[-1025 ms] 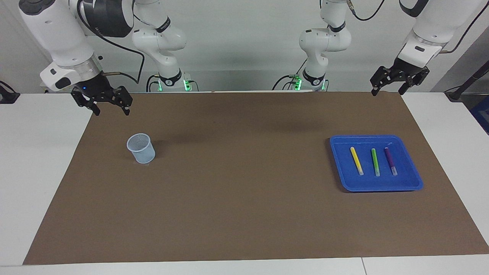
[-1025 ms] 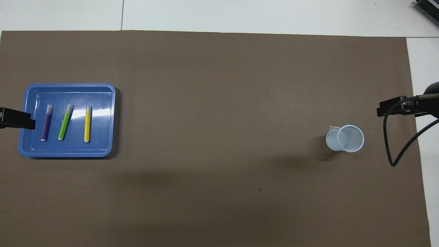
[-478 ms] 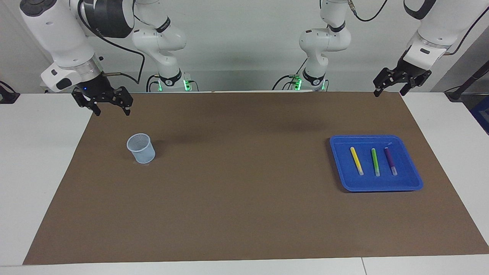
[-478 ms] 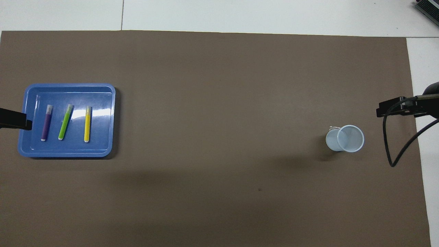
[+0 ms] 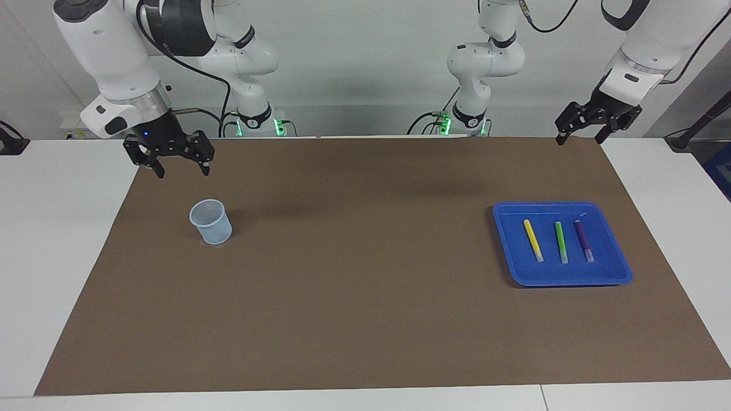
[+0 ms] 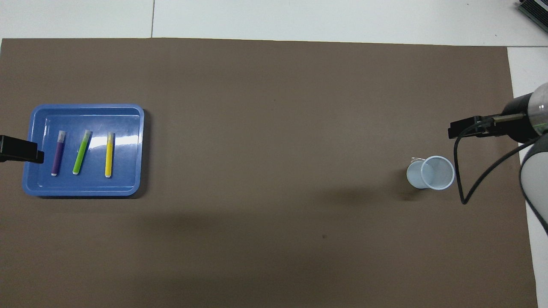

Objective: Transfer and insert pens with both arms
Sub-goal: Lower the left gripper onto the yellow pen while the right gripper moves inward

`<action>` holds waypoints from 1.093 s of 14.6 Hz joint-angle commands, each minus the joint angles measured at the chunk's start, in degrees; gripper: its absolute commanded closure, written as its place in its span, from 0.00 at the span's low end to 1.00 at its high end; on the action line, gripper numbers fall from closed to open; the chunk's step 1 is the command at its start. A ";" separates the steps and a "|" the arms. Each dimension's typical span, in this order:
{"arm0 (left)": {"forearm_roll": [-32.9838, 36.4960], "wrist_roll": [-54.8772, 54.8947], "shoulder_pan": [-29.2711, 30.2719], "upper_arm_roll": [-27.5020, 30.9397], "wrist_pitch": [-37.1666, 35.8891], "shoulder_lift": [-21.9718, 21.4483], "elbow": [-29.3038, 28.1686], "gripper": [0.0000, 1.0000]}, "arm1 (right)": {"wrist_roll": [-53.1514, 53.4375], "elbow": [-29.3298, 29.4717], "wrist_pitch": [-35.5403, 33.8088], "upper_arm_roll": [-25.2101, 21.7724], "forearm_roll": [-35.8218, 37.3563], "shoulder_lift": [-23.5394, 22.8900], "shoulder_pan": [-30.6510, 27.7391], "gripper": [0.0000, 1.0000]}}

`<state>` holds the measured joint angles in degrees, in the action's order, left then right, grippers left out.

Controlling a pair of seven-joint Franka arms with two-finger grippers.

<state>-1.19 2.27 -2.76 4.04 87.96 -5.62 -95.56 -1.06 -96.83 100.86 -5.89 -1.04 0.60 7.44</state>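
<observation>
Pens (image 5: 559, 241) (no readable labels) lie side by side in tray (image 5: 614, 273).

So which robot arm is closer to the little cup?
The right one. The right pincer hangs open in the air close by the cup; the left pincer hangs open at the tray's end of the table.

Even, bright light falls from above. White glare streaks the blue tray (image 6: 128, 124) floor beside the yellow pen (image 6: 109, 155); soft shadows smudge the brown mat (image 5: 365, 319) near the cup (image 5: 211, 222). Both views are sharp.
</observation>
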 commanded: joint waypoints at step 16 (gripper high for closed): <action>-0.57 0.81 -0.05 0.00 24.70 0.08 -24.24 0.00 | 8.62 -11.80 17.71 0.09 -10.03 2.48 8.10 0.00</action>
<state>-1.23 2.27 -2.69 4.08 109.49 -7.35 -119.11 7.41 -106.71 118.24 -5.79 -9.90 1.16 14.28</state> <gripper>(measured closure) 0.000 0.000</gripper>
